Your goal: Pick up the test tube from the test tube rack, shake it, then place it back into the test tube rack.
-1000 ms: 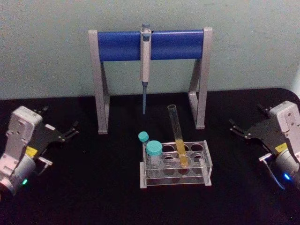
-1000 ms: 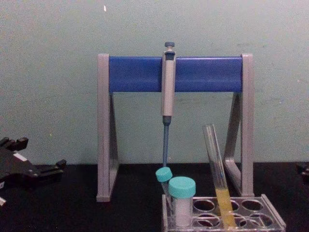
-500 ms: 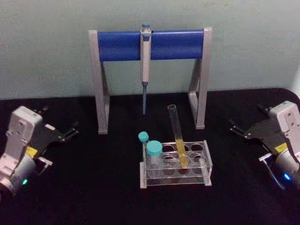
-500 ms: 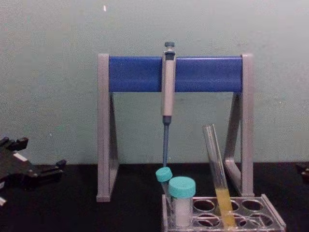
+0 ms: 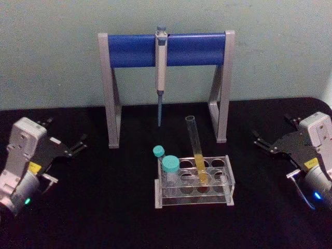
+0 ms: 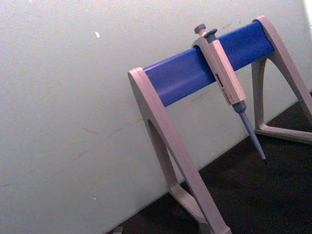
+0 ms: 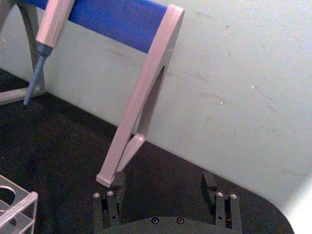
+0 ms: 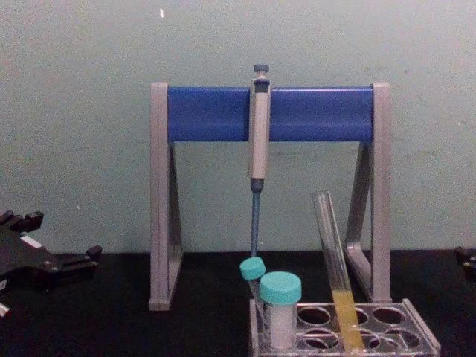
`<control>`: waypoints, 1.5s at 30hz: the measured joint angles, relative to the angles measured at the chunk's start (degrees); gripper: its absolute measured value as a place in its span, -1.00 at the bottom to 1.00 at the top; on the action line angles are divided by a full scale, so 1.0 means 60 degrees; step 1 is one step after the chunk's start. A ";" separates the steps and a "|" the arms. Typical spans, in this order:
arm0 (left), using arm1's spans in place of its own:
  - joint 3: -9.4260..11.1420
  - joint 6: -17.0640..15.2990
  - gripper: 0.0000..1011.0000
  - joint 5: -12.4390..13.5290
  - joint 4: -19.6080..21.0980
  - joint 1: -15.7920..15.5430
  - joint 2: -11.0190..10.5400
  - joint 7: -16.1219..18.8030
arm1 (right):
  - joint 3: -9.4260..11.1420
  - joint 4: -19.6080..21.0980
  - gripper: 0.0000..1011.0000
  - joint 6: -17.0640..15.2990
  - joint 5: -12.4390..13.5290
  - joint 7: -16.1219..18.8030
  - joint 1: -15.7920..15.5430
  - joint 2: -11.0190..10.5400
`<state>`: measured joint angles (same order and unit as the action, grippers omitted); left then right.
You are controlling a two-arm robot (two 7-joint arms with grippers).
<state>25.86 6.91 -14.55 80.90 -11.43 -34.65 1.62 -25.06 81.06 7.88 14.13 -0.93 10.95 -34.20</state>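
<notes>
The test tube (image 5: pixel 196 148), clear glass with yellow-orange liquid at its bottom, leans in a back-row hole of the clear test tube rack (image 5: pixel 194 200) at the table's centre. The chest view shows the test tube (image 8: pixel 332 256) tilted in the rack (image 8: pixel 421 332). My left gripper (image 5: pixel 66 130) is held open just above the table far left of the rack, and its dark fingers (image 8: pixel 73 259) show at the chest view's edge. My right gripper (image 5: pixel 272 129) is held open far right; in its wrist view the right gripper (image 7: pixel 163 185) holds nothing, and a rack corner (image 7: pixel 17 202) shows.
A grey-and-blue pipette stand (image 5: pixel 135 50) straddles the table behind the rack, with a pipette (image 5: pixel 161 67) hanging from its bar. A teal-capped white vial (image 5: pixel 170 171) and a thin teal-capped tube (image 5: pixel 158 153) stand in the rack's left holes. The black table has free room on both sides.
</notes>
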 joint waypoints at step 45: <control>0.0000 0.0000 0.98 0.0000 0.0000 0.0000 0.0000 0.0000 | -0.0130 0.0879 0.98 -0.0227 0.1190 0.4399 0.0585 0.0813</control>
<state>25.86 6.91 -14.55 80.90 -11.43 -34.65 1.62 -25.85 86.34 6.52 21.27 25.46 14.47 -29.32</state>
